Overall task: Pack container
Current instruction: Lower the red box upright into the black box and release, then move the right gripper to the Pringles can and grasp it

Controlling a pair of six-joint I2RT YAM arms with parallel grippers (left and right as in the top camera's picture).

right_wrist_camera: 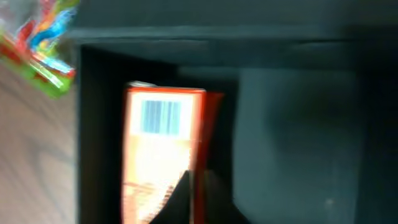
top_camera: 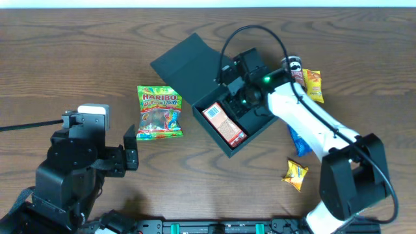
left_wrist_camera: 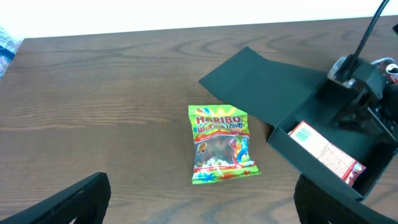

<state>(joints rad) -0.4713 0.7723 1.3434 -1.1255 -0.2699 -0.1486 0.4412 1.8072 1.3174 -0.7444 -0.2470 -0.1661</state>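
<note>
The container (top_camera: 214,138) is a dark square box at mid-table, its flap lid (top_camera: 185,62) folded open to the back left. An orange-red snack carton (top_camera: 224,123) lies flat inside against the left wall. My right gripper (top_camera: 242,97) hangs over the box's inside. In the right wrist view its fingers (right_wrist_camera: 180,199) are closed together, holding nothing, just above the carton's (right_wrist_camera: 158,143) red edge, with bare container floor (right_wrist_camera: 292,137) to the right. My left gripper (top_camera: 132,149) stands open at the front left, high above the table. A Haribo bag (left_wrist_camera: 221,144) lies ahead of it, left of the container (left_wrist_camera: 311,163).
A Pringles can (top_camera: 296,65) and a yellow snack pack (top_camera: 313,84) sit behind the right arm. A blue pack (top_camera: 299,143) and a small yellow pack (top_camera: 296,174) lie at the front right. The Haribo bag (top_camera: 159,112) is beside the box's left corner.
</note>
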